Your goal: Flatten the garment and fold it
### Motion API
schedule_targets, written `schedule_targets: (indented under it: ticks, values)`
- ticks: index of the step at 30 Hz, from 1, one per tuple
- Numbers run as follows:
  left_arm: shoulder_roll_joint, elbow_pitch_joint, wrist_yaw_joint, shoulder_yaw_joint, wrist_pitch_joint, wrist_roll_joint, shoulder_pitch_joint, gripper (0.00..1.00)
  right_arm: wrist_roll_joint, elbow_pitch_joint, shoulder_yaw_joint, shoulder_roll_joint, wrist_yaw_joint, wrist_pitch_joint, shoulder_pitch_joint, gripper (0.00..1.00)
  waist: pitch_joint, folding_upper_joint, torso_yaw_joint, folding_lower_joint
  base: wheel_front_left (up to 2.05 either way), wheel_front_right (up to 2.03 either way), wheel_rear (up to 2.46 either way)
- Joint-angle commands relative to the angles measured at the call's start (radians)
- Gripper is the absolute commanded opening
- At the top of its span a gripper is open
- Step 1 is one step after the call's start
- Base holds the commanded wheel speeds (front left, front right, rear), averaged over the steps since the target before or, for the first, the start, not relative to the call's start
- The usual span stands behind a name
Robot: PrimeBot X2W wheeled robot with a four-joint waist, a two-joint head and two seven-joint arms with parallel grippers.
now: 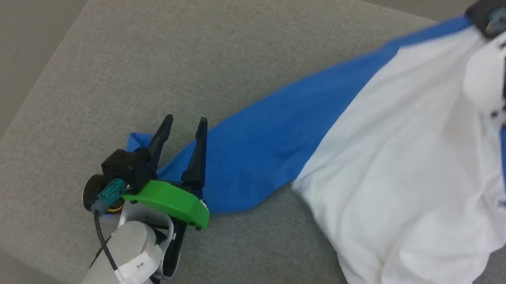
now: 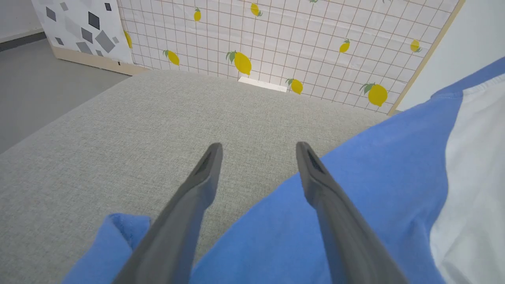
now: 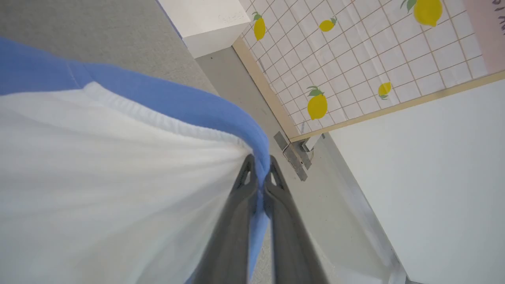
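Left gripper (image 1: 185, 120), on a pale forearm w/ a green plastic wrist bracket (image 1: 173, 201), sits over the near-left part of the grey woven-fabric cushion (image 1: 196, 53). Its fingers are spread wide w/ nothing btwn the tips but bare cushion. They lie above the cuff end of the long bright-blue sleeve (image 1: 261, 152); can't tell if touching.

Garment (image 1: 394, 174), a soft thin shirt w/ white body and blue sleeves, covers the cushion's right half. The sleeve runs diagonally toward the cushion's near-left corner and the white body is rumpled.

Right gripper (image 3: 260, 165) is up at the cushion's far-right side, fingers pressed together on the blue edge where it meets the white seam. Fabric rises off the cushion to that pinch.

White grid-print panel w/ yellow lemons (image 2: 276, 39) stands past the cushion's far edge.
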Motion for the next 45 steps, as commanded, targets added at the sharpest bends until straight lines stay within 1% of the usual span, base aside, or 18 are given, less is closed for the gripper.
schedule_targets:
  ticks: [1,4,7,8,9,10,13,14,17,19,22,25,29,33,35,37,41,45]
  values:
    - [-0.005,0.001,-0.007,-0.001,-0.005,0.002,-0.021,1.00,-0.007,0.040,0.003,0.009,-0.002,-0.020,-0.027,0.00,0.025,0.0000,0.027,-0.0001,0.00,0.00,0.00]
    - [-0.010,0.004,-0.011,-0.006,-0.005,0.001,-0.027,1.00,-0.014,0.136,0.020,0.040,-0.002,-0.063,-0.066,0.00,0.036,0.0000,0.037,-0.0001,0.00,0.00,0.00]
    - [-0.012,0.009,-0.014,-0.009,-0.005,0.000,-0.028,1.00,0.015,0.219,0.012,0.075,-0.002,-0.104,-0.061,0.00,0.042,0.0000,0.037,-0.0001,0.00,0.00,0.00]
    - [-0.013,0.010,-0.015,-0.008,-0.005,0.001,-0.028,1.00,0.027,0.250,0.004,0.086,-0.002,-0.122,-0.053,0.20,0.043,0.0000,0.034,-0.0001,0.00,0.00,0.00]
    - [-0.013,0.011,-0.015,-0.007,-0.005,0.002,-0.027,1.00,0.040,0.273,-0.003,0.097,-0.002,-0.135,-0.044,0.55,0.042,0.0000,0.030,-0.0001,0.00,0.00,0.00]
    - [-0.014,0.013,-0.015,-0.006,-0.005,0.003,-0.025,1.00,0.054,0.297,-0.020,0.111,-0.002,-0.152,-0.031,1.00,0.039,0.0000,0.024,-0.0001,0.00,0.00,0.00]
    - [-0.014,0.018,-0.017,-0.001,-0.005,0.011,-0.019,1.00,0.088,0.323,-0.071,0.146,-0.002,-0.218,0.014,1.00,0.020,0.0000,0.002,-0.0001,0.00,0.00,0.00]
    - [-0.014,0.020,-0.017,0.003,-0.005,0.014,-0.014,1.00,0.100,0.322,-0.104,0.160,-0.002,-0.250,0.036,1.00,0.010,0.0000,-0.009,-0.0001,0.00,0.00,0.00]
    - [-0.013,0.025,-0.018,0.013,-0.005,0.024,-0.001,1.00,0.125,0.289,-0.197,0.201,-0.002,-0.333,0.114,1.00,-0.020,0.0000,-0.042,-0.0001,0.00,0.00,0.00]
    - [-0.007,0.027,-0.019,0.020,-0.005,0.032,0.010,1.00,0.140,0.241,-0.269,0.235,-0.002,-0.385,0.187,1.00,-0.043,0.0000,-0.067,-0.0001,0.00,0.00,0.00]
    - [0.003,0.025,-0.020,0.030,-0.005,0.039,0.025,1.00,0.140,0.131,-0.376,0.293,-0.002,-0.437,0.322,1.00,-0.070,0.0000,-0.105,-0.0001,0.00,0.00,0.00]
    - [0.015,0.025,-0.020,0.033,-0.005,0.044,0.040,1.00,0.125,-0.001,-0.485,0.376,-0.002,-0.485,0.477,1.00,-0.097,0.0000,-0.141,-0.0001,0.00,0.00,0.00]
    - [0.025,0.026,-0.020,0.030,-0.002,0.045,0.051,1.00,0.091,-0.144,-0.584,0.488,-0.002,-0.549,0.661,1.00,-0.124,0.0000,-0.179,-0.0001,0.00,0.00,0.00]
    - [0.034,0.029,-0.017,0.024,0.013,0.049,0.053,1.00,0.083,-0.223,-0.639,0.535,-0.002,-0.639,0.794,1.00,-0.148,0.0000,-0.215,-0.0001,0.00,0.00,0.00]
    - [0.042,0.032,-0.012,0.020,0.032,0.054,0.046,1.00,0.090,-0.238,-0.649,0.541,-0.002,-0.673,0.839,1.00,-0.151,0.0000,-0.236,-0.0001,0.00,0.00,0.00]
    - [0.055,0.038,-0.009,0.015,0.062,0.064,0.026,1.00,0.129,-0.239,-0.645,0.543,-0.002,-0.695,0.871,1.00,-0.148,0.0000,-0.258,-0.0001,0.00,0.00,0.00]
    - [0.091,0.079,-0.008,0.002,0.163,0.090,-0.061,1.00,0.158,-0.241,-0.622,0.543,-0.002,-0.716,0.884,1.00,-0.125,0.0000,-0.309,-0.0001,0.00,0.00,0.00]
    - [0.123,0.162,-0.026,-0.010,0.287,0.102,-0.189,1.00,0.163,-0.246,-0.602,0.543,-0.002,-0.712,0.867,1.00,-0.090,0.0000,-0.359,-0.0001,0.00,0.00,0.00]
